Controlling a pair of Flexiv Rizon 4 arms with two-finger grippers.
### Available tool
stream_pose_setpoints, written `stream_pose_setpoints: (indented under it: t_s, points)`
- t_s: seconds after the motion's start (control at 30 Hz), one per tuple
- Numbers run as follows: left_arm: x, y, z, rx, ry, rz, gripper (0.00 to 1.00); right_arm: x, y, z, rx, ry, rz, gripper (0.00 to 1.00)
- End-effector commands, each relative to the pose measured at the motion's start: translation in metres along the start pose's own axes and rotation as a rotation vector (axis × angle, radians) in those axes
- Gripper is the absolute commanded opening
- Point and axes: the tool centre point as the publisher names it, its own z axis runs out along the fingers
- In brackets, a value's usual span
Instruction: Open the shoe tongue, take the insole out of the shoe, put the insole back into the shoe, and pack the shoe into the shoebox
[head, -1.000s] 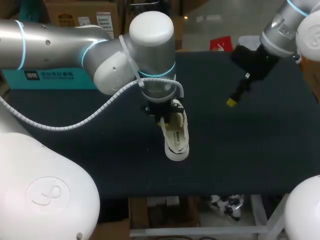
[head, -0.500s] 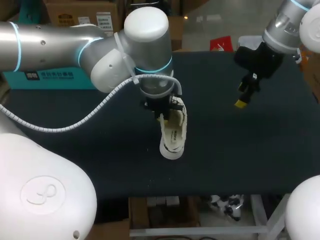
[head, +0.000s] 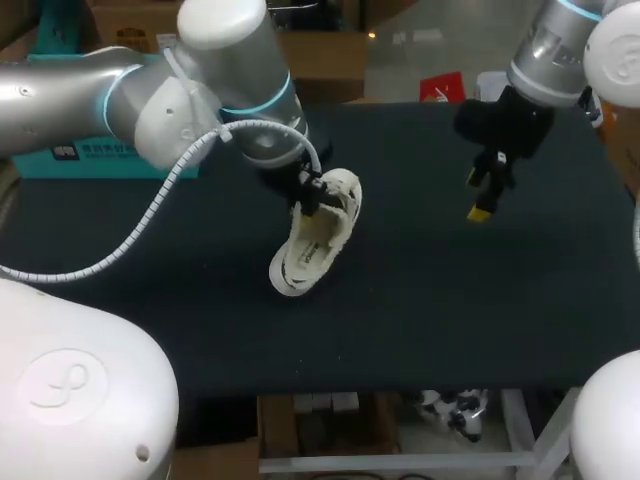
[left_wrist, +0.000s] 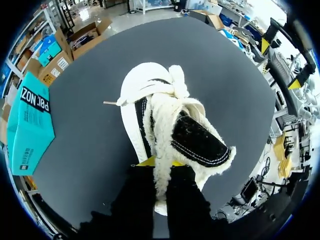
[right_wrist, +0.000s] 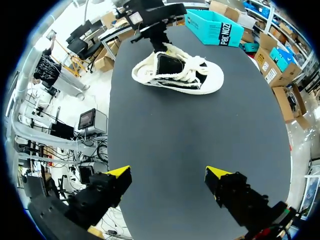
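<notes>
Left gripper (head: 312, 195): clamped narrow on the fleece-lined edge of the shoe's opening, one finger inside the shoe and one outside. I can't tell whether that edge is the tongue or the collar.
Right gripper (right_wrist: 168, 173): fingers spread wide and holding nothing. It hangs well apart from the shoe, off its side, tips aimed down at the bare table (head: 450, 300).
Shoe (head: 310, 240): a white-soled black sneaker with white laces (left_wrist: 175, 82) and woolly lining. It hangs tilted near the table's middle, lifted off the table, toe pointing away from the left gripper.
Teal shoebox (head: 100, 160): well away from the shoe, by the table's edge on the left arm's side.
Insole: visible inside the shoe, past the lining and the left gripper's fingers.
Step in hand: I'd judge this is packing the shoe into the shoebox, with the insole in the shoe.
Doing it well: the left grip should hold the shoe steady without crushing the soft wall inward. The free gripper would do best staying clear while the shoe is carried over the shoebox. The left one can then lower the shoe in – slowly, since it hangs tilted and may catch on the rim.
Risk: a hard swing could knock the shoe against the box instead of setting it inside.
</notes>
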Motion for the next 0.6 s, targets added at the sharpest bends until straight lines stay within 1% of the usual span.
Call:
stream_pose_setpoints:
  t_s: [0.03,0.13,0.23,0.3,0.33,0.4,0.47,0.53,0.6]
  points:
    - [0.001,-0.004,-0.031,0.012,-0.007,0.148,0.00,0.001,-0.001,0.000,-0.001,-0.004,0.000,1.00]
    - [0.002,-0.009,-0.042,0.002,-0.037,0.233,0.00,0.001,-0.001,0.000,-0.001,-0.004,0.000,1.00]
    - [0.002,-0.013,-0.050,-0.012,-0.050,0.302,0.00,0.005,-0.005,-0.002,0.023,-0.048,-0.100,1.00]
    - [0.001,-0.015,-0.055,-0.028,-0.066,0.355,0.00,0.006,-0.008,-0.003,0.041,-0.071,-0.137,1.00]
    - [0.001,-0.015,-0.058,-0.032,-0.071,0.373,0.00,0.007,-0.009,-0.004,0.044,-0.080,-0.182,1.00]
    - [0.000,-0.017,-0.064,-0.048,-0.088,0.412,0.00,0.007,-0.012,-0.005,0.057,-0.089,-0.187,1.00]
    - [-0.002,-0.019,-0.071,-0.061,-0.103,0.443,0.00,0.008,-0.013,-0.006,0.059,-0.110,-0.245,1.00]
    - [-0.005,-0.020,-0.077,-0.064,-0.114,0.470,0.00,0.009,-0.013,-0.007,0.086,-0.125,-0.285,1.00]
    - [-0.008,-0.020,-0.083,-0.071,-0.132,0.492,0.00,0.010,-0.013,-0.007,0.098,-0.132,-0.301,1.00]
